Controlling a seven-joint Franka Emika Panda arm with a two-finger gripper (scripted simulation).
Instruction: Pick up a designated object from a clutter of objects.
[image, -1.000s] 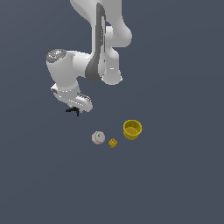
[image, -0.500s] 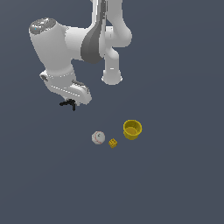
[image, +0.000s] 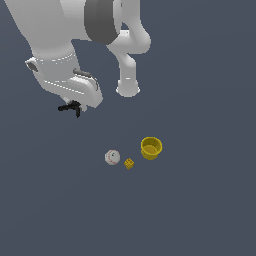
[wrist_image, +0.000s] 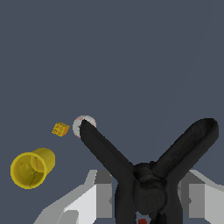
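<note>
The designated object, a small black clamp (wrist_image: 146, 175) with two splayed prongs and a red tip, sits between my fingers (wrist_image: 98, 197) in the wrist view. My gripper (wrist_image: 146, 199) is shut on it. In the exterior view the clamp (image: 71, 107) hangs under the gripper (image: 77, 106), high above the ground and toward the exterior view's left of the other objects. The rest of the clutter lies apart below: a white baseball (image: 112, 157), a yellow dotted cube (image: 129, 163) and a yellow cup (image: 151, 148).
The arm's white links (image: 65, 55) fill the upper part of the exterior view. In the wrist view the cup (wrist_image: 31, 168), cube (wrist_image: 60, 129) and baseball (wrist_image: 81, 124) lie far below on the grey ground.
The arm has risen with the black clamp held in the gripper, coming much closer to the exterior camera. The baseball, cube and cup have stayed in place.
</note>
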